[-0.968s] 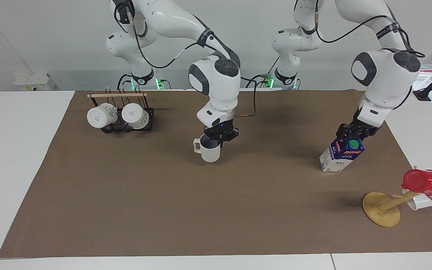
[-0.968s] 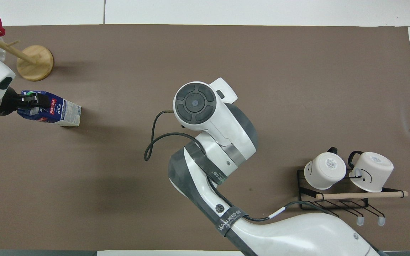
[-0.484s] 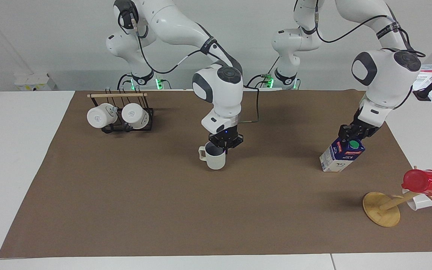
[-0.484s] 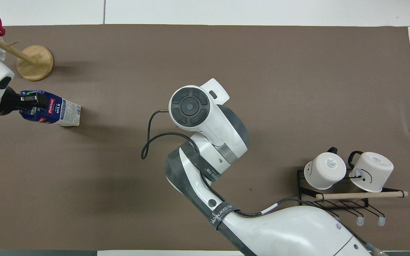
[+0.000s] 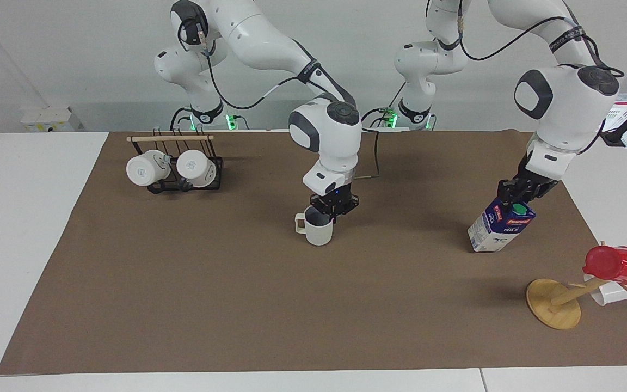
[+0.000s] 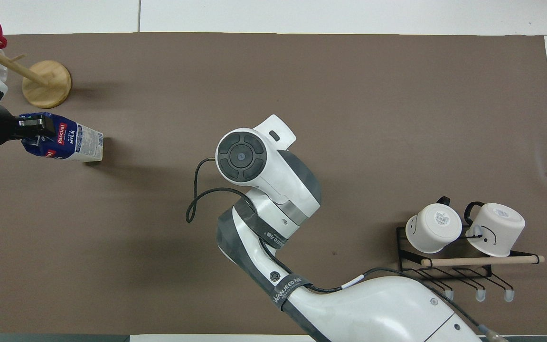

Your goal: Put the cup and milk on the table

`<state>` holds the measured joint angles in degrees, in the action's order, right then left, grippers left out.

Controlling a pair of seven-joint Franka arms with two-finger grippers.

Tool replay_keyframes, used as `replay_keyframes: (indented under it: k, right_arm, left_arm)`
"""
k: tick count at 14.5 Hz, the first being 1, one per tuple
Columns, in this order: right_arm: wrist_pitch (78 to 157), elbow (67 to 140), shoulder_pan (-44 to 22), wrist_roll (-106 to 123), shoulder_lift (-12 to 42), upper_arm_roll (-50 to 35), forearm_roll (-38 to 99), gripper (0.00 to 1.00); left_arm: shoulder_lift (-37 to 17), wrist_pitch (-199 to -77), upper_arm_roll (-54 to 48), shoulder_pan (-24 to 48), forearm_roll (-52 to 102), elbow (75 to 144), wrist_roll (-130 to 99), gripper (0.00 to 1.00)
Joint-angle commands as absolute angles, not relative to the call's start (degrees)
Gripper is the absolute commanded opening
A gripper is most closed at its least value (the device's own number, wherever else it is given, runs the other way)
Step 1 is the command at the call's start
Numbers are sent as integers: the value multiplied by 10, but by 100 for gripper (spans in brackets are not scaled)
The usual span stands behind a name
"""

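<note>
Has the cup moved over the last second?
Yes. Gripped at its rim by the right hand, the cup has drifted away from the black mug rack, toward the left arm's end of the table and lower.

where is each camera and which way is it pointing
Facing view: high across the table, looking at the robots; both arms show, cut off at the top edge, right gripper on the cup, left gripper on the milk carton's top.
Overhead view: above the robots' end, looking steeply down; the right arm hides the cup, left gripper at the edge.
Shared: milk carton, brown paper sheet, mug rack, mug tree.
</note>
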<state>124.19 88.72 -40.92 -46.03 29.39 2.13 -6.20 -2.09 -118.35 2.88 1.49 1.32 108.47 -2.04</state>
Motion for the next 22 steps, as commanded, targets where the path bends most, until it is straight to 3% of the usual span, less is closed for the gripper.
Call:
replay_keyframes:
  k: [1,2,6,14,22]
  right_arm:
    - [1254,915,-408,-481,282,20,-79,89]
    - [1250,907,-407,-483,283,21,-79,100]
    - [1230,893,-368,-483,251,28,-75,100]
    - [1079,901,-275,-426,126,26,-54,100]
    - [963,934,-123,-188,32,26,-1,100]
  left_arm:
    - [-27,-1144,31,39,10,1044,-66,0]
    - [-27,-1139,31,48,8,1038,-82,0]
    - [-28,-1134,30,98,5,1027,-162,0]
    - [-62,-1176,30,300,-32,1025,-447,0]
    - [-86,-1198,29,361,-47,1030,-504,0]
